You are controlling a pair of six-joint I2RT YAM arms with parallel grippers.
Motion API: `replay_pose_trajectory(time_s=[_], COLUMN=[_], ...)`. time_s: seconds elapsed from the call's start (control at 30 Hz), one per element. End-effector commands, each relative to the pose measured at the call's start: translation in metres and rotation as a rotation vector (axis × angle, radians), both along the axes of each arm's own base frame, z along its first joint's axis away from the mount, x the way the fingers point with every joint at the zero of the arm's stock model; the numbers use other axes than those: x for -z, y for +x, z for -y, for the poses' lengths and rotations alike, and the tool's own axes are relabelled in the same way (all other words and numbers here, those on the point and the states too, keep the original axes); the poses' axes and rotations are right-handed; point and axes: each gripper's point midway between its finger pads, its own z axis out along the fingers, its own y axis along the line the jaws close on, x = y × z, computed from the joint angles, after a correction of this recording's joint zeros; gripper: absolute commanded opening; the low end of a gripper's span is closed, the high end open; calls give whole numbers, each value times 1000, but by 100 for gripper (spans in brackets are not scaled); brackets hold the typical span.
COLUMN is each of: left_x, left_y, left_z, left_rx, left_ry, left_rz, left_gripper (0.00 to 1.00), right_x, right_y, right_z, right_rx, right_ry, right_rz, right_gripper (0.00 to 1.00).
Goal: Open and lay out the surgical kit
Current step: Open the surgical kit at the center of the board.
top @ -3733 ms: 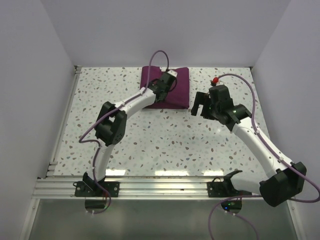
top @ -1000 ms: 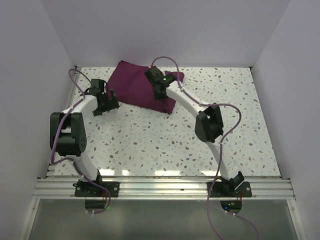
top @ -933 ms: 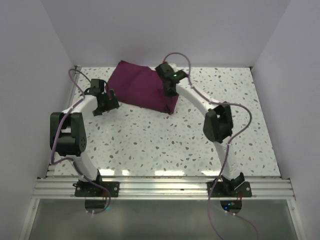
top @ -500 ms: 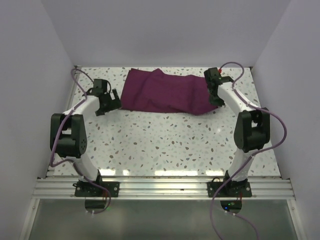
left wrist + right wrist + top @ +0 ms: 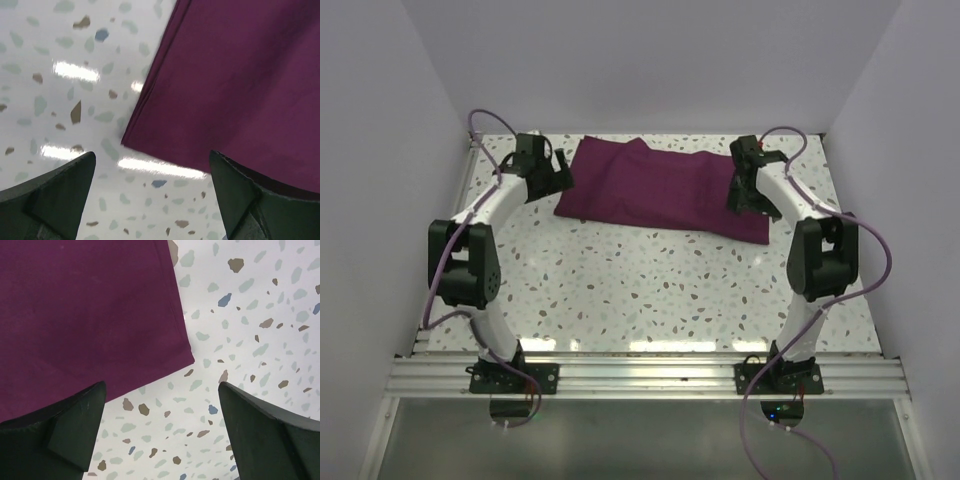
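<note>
The surgical kit shows only as its dark purple cloth wrap [image 5: 660, 188], spread wide and low across the far half of the table. My left gripper [image 5: 560, 173] hovers open at the wrap's left edge. In the left wrist view the cloth [image 5: 235, 85] fills the upper right, its near corner just ahead of the left gripper [image 5: 152, 156]. My right gripper [image 5: 743, 199] stands open over the wrap's right end. The right wrist view has the cloth [image 5: 85, 310] at upper left, with its corner ahead of the empty right gripper [image 5: 162, 386].
The speckled terrazzo table [image 5: 650, 290] is boxed in by pale walls on the left, back and right. An aluminium rail [image 5: 640, 372] carrying both arm bases runs along the near edge. Purple cables loop off both arms.
My right gripper drew the cloth's flap out to the right, unfolding the bundle into a wide sheet, then opened and let it go. My left gripper shifted back toward the cloth's left edge.
</note>
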Motion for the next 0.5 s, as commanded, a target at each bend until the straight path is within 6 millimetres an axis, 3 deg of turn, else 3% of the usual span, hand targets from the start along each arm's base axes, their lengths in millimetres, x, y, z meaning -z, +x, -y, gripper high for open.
replay_pose_trajectory(time_s=[0.0, 0.1, 0.17, 0.2, 0.27, 0.3, 0.33, 0.37, 0.4, 0.43, 0.47], left_x=[-49, -65, -65, -73, -59, -69, -52, -48, -44, -44, -43], left_y=[57, 86, 103, 112, 128, 139, 144, 145, 146, 143, 141], left_z=[8, 16, 24, 27, 32, 35, 41, 45, 56, 64, 70], left_rx=[8, 19, 40, 51, 53, 42, 50, 40, 76, 94, 107], left_ry=[-38, -84, -120, -135, -164, -200, -237, -279, -323, -348, -363], left_rz=[205, 307, 351, 382, 377, 400, 363, 340, 325, 318, 314], left_gripper=[99, 99, 99, 99, 99, 99, 98, 97, 95, 94, 94], right_x=[-48, -66, -75, -79, -88, -96, -99, -103, -89, -99, -97], right_y=[4, 8, 12, 13, 18, 26, 34, 42, 52, 66, 75], right_z=[-13, -26, -34, -34, -31, -31, -27, -26, -16, -12, -12], right_rx=[-40, -77, -96, -96, -92, -103, -96, -100, -67, -53, -50], right_ry=[110, 190, 230, 233, 220, 217, 218, 236, 241, 258, 288], right_rz=[134, 229, 254, 265, 304, 349, 372, 391, 367, 397, 392], right_gripper=[98, 98, 98, 98, 98, 98, 98, 98, 98, 98, 96])
